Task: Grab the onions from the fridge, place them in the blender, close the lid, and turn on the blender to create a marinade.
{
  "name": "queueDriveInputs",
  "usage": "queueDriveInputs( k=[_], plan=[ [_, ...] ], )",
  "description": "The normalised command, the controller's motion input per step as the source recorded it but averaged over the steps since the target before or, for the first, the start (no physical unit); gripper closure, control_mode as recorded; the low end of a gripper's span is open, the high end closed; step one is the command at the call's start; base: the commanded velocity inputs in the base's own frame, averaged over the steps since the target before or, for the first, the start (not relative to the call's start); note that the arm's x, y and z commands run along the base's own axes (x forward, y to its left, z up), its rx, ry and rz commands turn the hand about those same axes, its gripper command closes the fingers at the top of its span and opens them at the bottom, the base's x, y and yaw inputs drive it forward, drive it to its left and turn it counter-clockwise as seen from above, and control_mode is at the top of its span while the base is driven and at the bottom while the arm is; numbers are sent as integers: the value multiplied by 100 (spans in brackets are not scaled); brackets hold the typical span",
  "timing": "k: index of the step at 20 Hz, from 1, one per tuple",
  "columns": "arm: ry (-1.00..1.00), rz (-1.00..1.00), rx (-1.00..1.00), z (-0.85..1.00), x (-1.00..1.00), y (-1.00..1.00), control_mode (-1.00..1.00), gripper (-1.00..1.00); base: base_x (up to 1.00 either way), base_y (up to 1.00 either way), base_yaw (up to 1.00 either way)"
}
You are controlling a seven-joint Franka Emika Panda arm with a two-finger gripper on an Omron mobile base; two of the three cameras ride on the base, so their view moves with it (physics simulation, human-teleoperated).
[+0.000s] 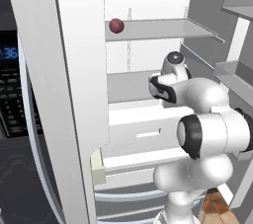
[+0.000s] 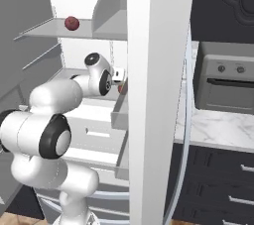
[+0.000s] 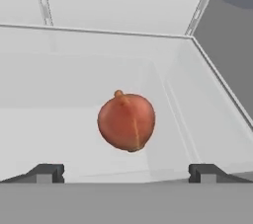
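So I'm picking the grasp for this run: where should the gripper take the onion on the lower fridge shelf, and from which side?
Grip the onion across its round middle, coming straight in from the fridge's open front as the hand view looks. Its stem nub points up and it sits alone on the shelf, both flanks free. The gripper is open, fingertips wider than the bulb.

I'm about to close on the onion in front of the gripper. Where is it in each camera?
Left base view: hidden behind the wrist, on the middle shelf.
Right base view: the onion peeks out red just below the gripper.
Hand view: dead centre, lying ahead of the open fingertips.
Shared landmark: that middle shelf it lies on.
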Motion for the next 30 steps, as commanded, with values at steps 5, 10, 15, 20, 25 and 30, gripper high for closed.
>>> queueDriveInputs(
  k=[5,10,15,20,25,30],
  plan=[
    [7,0,0,-38,51,-11,-100,-100,0,0,0],
    [2,0,0,-32,35,-15,-100,-100,0,0,0],
    [2,0,0,-37,25,-4,-100,-100,0,0,0],
    [1,0,0,-45,5,0,-100,-100,0,0,0],
    [0,0,0,-38,0,1,-100,100,0,0,0],
    [-9,0,0,1,-20,17,-100,100,0,0,0]
  ],
)
